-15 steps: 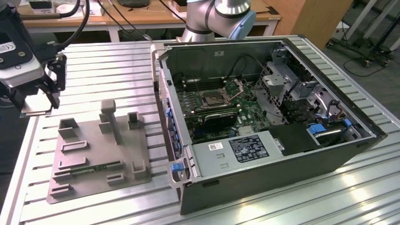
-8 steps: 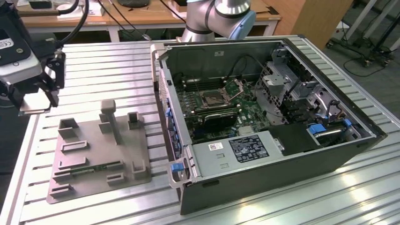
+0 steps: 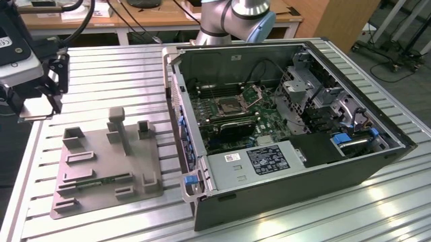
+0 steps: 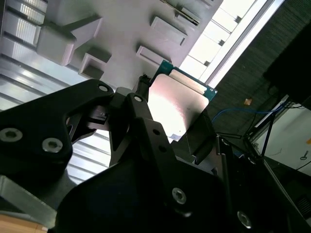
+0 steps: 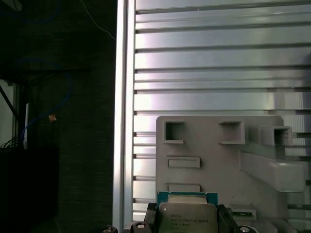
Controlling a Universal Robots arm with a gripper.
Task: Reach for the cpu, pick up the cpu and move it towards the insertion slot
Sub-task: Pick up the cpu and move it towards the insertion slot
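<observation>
Upper left of the exterior view: the gripper [image 3: 35, 107] hangs above the slatted aluminium table [image 3: 101, 70], just beyond the far corner of the grey fixture tray [image 3: 101, 156].
Pincer: closed onto the cpu [image 4: 179, 99], with a black finger [image 4: 143, 114] pressed against each of two opposite edges; the jaws stand only as wide as the chip.
Cpu: held clear of the tray, its flat metal lid catching the light in the second wrist view and a green rim showing along one edge. In the first wrist view it sits between the finger ends, with the tray's pockets beyond it.
Insertion slot: the insertion slot [image 3: 232, 105] lies on the green board inside the open computer case [image 3: 289, 191], near the centre of the exterior view and well apart from the gripper.
Handling: judged light, thin and stiff. The smooth lid is probably slippery and the underside contacts fragile, so this hold on the edges, leaving both faces untouched, looks right.
Memory stick: the memory stick [image 3: 101, 180] rests in the tray, lower left of the exterior view.
</observation>
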